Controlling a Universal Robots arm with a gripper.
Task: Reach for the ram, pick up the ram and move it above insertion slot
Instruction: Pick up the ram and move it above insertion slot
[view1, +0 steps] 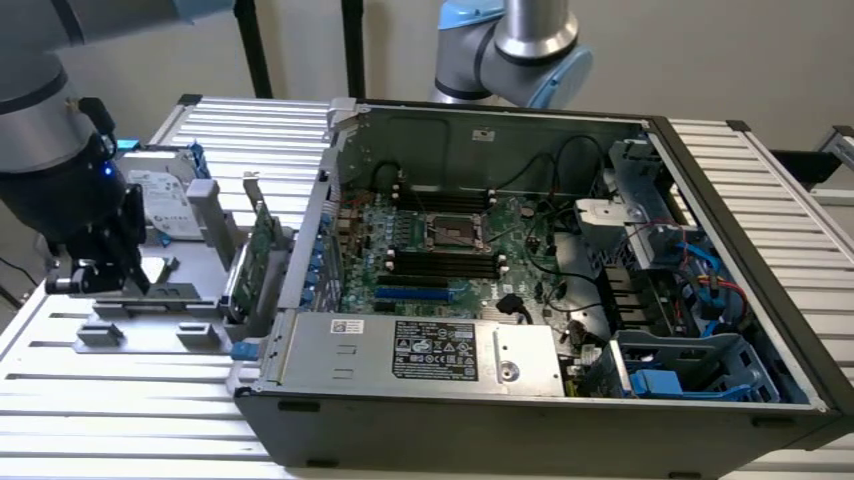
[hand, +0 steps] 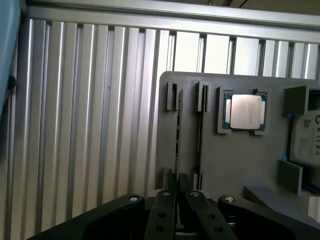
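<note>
Black claw (hand: 177, 192), shut on thin dark edge-on ram stick (hand: 178, 135) held above grey plastic fixture (hand: 235, 160), 9 o'clock of open black computer case (view1: 534, 430); off-centre grip risks tilting, jamming it.

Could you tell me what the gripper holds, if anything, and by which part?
The gripper appears shut on the ram, its fingers pinching the upper edge near one end; the ram is above the gray holder.
</note>
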